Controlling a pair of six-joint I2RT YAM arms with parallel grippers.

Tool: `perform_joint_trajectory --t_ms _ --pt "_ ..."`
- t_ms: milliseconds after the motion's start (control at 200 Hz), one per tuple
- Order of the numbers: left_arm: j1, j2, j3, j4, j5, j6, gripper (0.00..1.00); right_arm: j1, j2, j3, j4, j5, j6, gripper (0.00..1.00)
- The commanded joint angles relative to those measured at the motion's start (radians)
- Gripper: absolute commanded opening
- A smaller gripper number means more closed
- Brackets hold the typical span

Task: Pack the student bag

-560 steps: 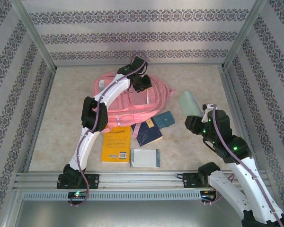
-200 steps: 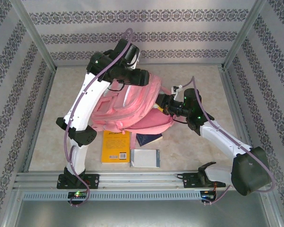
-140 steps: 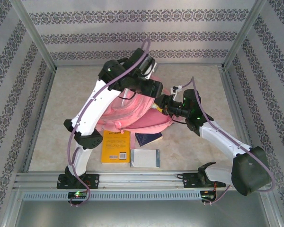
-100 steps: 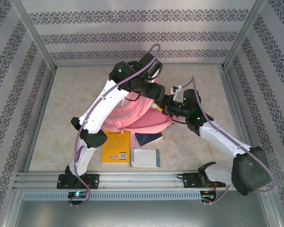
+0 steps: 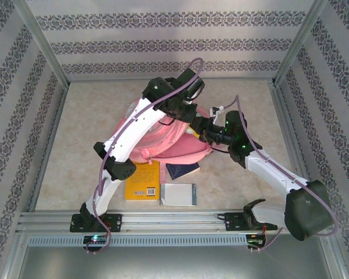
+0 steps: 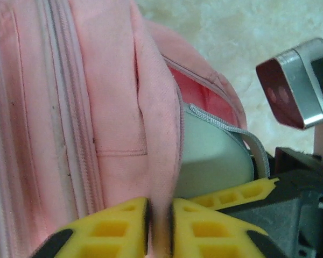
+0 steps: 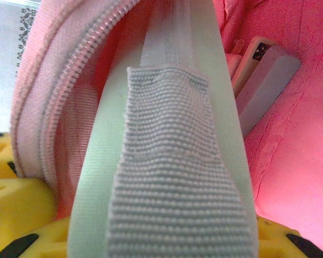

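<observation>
Left wrist view: the student bag (image 6: 70, 107) lies right under the left gripper (image 6: 160, 215), whose yellow fingers (image 6: 118, 226) are pressed together on a fold of pink fabric at the lip of the bag's opening, lifting it. Just right of that pinch a pale green pouch (image 6: 210, 156) sits partway in the mouth, its grey loop (image 6: 226, 126) draped over the edge. In the right wrist view the right gripper (image 7: 161, 239) is clamped on that pouch, which runs straight ahead from its fingers into the pink lining. Beyond its fingertips, to the right, a flat grey case (image 7: 264, 80) is already inside. From above, the two wrists meet over the bag's right part. Nearer the arm bases than either gripper, a yellow book (image 5: 142, 180), a blue book (image 5: 183, 170) and a grey book (image 5: 178, 194) lie on the table (image 5: 81, 128). The step in hand looks like loading the pouch. Next, the right gripper would need to push deeper and let go while the left holds the lip up.
</observation>
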Motion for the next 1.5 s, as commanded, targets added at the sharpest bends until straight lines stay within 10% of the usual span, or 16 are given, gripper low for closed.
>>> perform_joint_trajectory --t_ms 0,924,1214,1499 --pt "-0.012 0.013 0.026 -0.032 0.009 -0.004 0.05 0.017 -0.044 0.016 0.142 -0.041 -0.023 0.34" --pt "0.079 -0.236 0.091 -0.142 -0.164 0.096 0.00 0.026 -0.023 0.047 -0.416 0.068 -0.352 0.27" --pt "0.079 -0.250 0.086 -0.141 -0.186 0.155 0.00 0.066 0.172 0.214 -0.326 -0.077 -0.159 0.31" --pt "0.079 -0.236 0.088 -0.112 -0.155 0.179 0.00 0.124 0.315 0.375 -0.349 0.086 -0.024 0.38"
